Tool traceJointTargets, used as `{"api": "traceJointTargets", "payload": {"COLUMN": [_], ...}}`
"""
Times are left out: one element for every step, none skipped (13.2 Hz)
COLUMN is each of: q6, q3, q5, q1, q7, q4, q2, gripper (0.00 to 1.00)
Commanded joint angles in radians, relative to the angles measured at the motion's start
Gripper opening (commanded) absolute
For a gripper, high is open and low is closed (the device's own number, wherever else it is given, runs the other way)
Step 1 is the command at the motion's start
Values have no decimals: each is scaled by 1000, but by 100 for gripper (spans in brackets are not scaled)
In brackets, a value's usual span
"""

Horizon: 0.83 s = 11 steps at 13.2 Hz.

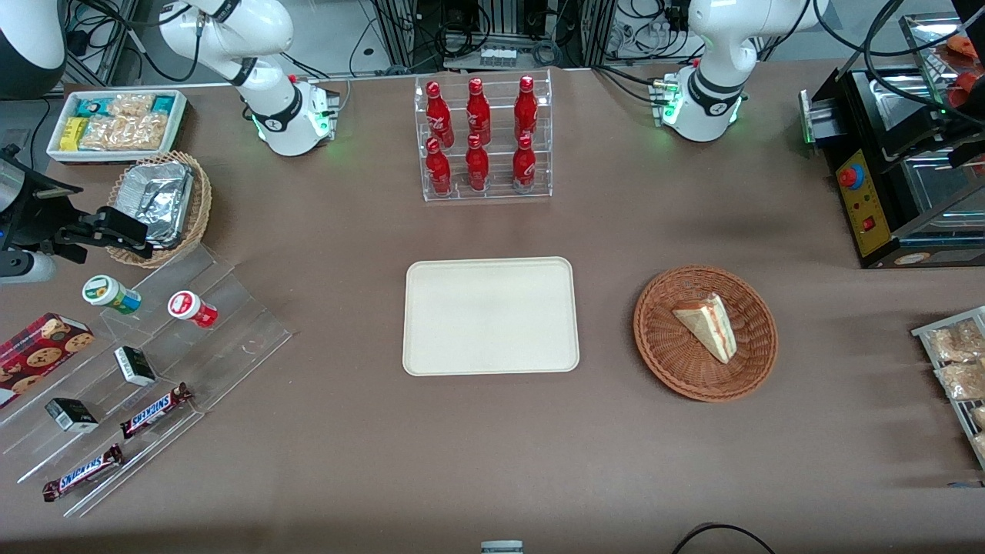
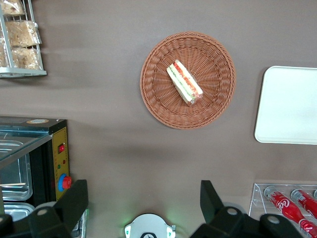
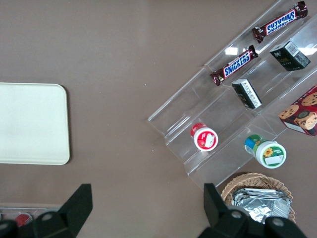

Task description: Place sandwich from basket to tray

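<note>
Looking down from my wrist camera, I see the tool [image 2: 143, 203] hanging high above the table [image 1: 346, 431] with its fingers [image 2: 74, 198] spread apart and holding nothing. The sandwich [image 1: 708, 326] lies in the basket [image 1: 662, 338]. The tray [image 1: 490, 315] sits just beside the basket, apart from it.

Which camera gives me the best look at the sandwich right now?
The left wrist view: the sandwich lies unobstructed in the basket, its filling edge showing, seen from above by the open gripper. The front view also shows it, but smaller. The right wrist view misses it, showing the tray and the snack stand instead.
</note>
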<state>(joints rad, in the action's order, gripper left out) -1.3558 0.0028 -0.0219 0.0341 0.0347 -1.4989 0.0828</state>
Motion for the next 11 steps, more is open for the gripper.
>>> {"api": "traceJointTargets", "payload": {"q6": [-6, -6, -8, -8, -11, -12, -19, -40, -77, -119, -147], "q3": [0, 0, 0, 0, 0, 0, 2, 2, 5, 6, 6], "q5": [0, 0, -1, -3, 0, 0, 0, 2, 5, 5, 7], "q1": [3, 4, 6, 6, 6, 6, 6, 6, 6, 6, 4], "q7": [-10, -15, -18, -19, -21, -21, -18, -18, -7, 29, 87], "q4": [-4, -4, -1, 0, -3, 0, 0, -9, -27, -49, -79], "q2": [0, -2, -11, -27, -50, -86, -112, -135, -164, -190, -219], "gripper": [100, 100, 100, 100, 100, 100, 100, 100, 100, 100, 100]}}
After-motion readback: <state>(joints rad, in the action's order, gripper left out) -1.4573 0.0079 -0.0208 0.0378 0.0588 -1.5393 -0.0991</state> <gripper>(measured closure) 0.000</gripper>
